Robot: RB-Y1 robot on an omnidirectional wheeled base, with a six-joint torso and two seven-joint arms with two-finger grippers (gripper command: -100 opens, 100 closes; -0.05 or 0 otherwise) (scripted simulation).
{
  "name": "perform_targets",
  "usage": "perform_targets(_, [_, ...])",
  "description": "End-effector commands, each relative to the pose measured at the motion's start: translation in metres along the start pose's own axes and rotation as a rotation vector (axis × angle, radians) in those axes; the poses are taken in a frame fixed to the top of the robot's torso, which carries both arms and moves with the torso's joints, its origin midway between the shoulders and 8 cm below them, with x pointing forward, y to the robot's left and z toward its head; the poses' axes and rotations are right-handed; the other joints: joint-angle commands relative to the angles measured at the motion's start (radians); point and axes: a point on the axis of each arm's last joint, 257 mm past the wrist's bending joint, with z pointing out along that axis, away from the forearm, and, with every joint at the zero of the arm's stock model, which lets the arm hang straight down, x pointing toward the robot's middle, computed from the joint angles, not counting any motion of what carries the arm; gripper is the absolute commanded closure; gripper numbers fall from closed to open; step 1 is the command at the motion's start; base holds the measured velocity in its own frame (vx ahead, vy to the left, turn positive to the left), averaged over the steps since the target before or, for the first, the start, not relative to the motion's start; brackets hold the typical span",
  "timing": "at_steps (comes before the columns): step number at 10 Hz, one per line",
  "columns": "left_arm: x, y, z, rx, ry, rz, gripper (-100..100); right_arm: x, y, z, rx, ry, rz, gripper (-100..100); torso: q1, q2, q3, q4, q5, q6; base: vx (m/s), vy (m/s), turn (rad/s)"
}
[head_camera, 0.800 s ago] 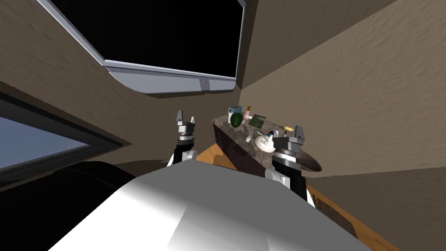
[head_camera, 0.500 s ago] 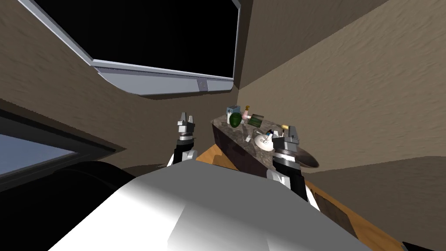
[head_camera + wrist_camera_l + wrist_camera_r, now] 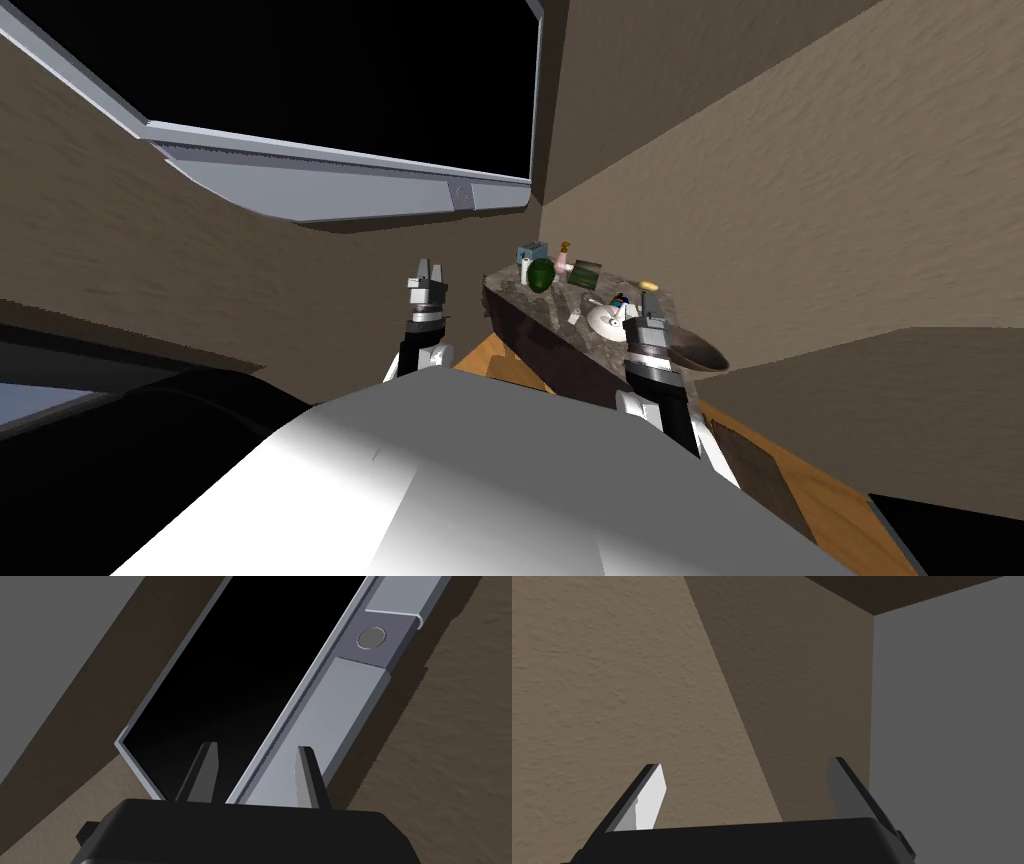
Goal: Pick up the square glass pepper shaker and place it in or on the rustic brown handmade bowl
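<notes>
Right gripper (image 3: 745, 766) is spread wide open with nothing gripped, still short of the brown bowl (image 3: 703, 353) at the stone counter's (image 3: 550, 303) end. Pepper shaker, probably that tiny pale thing (image 3: 573, 318), is parked near the counter's front edge by a white dish (image 3: 603, 324). Left gripper (image 3: 257, 747) is seen well off to the side, fingers apart with a narrower gap.

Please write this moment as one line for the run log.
left gripper open, empty | right gripper open, empty, not yet near brown bowl | nothing picked up yet
</notes>
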Motion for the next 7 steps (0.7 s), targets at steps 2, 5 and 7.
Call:
perform_targets(2, [0.0,0.0,0.0,0.0,0.0,0.0,0,0.003,-0.009,-0.002,0.008,0.024,-0.103,-100,0.0,0.0,0.0,0.0,0.0,0.0,0.022,0.112,-0.147])
perform_targets(5, [0.0,0.0,0.0,0.0,0.0,0.0,0,0.009,-0.032,-0.006,0.028,0.071,-0.288,-100,-0.001,-0.001,0.0,0.0,0.0,0.0,0.018,0.116,-0.188])
perform_targets(7, [0.0,0.0,0.0,0.0,0.0,0.0,0,0.01,-0.04,-0.007,0.035,0.087,-0.367,-100,-0.002,-0.002,-0.001,0.0,0.0,-0.001,0.032,0.101,-0.12])
